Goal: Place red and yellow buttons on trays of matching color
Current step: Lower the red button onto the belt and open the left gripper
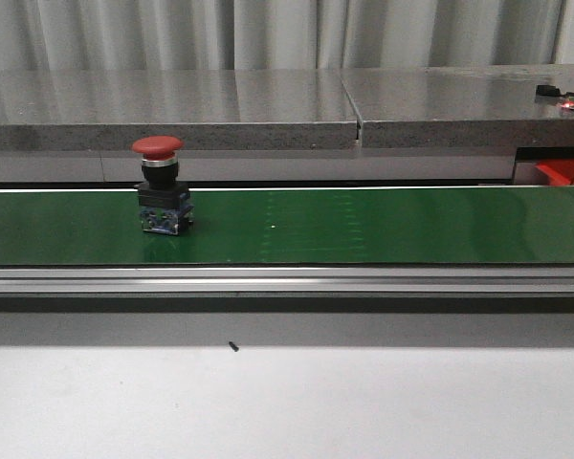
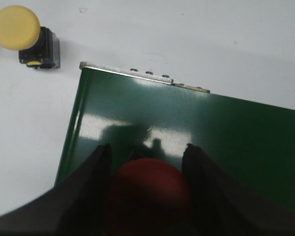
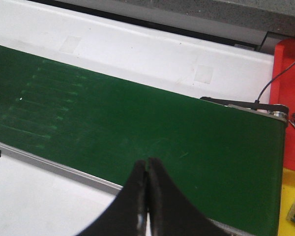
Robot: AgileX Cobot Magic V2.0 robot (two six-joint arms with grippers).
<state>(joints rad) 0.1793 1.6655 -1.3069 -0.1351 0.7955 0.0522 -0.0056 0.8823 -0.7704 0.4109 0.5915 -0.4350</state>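
Where seen from the front, stands upright on the belt [image 1: 411, 225] toward its left: red button [image 1: 160, 186], neither arm visible there. From the left wrist, sits between spread fingers [image 2: 96, 172] of left gripper [image 2: 146, 162], blurred, lower part cut off; contact cannot be told. Beyond belt end, yellow button [image 2: 22, 34] on white table [image 2: 211, 39]. Right gripper [image 3: 147, 189] pressed closed, empty, over belt edge. Partly cropped: red tray [image 3: 290, 83], yellow tray [image 3: 292, 196].

red mushroom cap on a black-bodied button [image 1: 161, 186], dark green glossy conveyor belt [image 1: 383, 225] with faint paler stripes mid-belt, pale yellow cap on a second black button [image 2: 23, 35], white desk [image 1: 287, 402], red tray [image 3: 290, 93], yellow tray [image 3: 292, 204], black hands [image 3: 147, 196]
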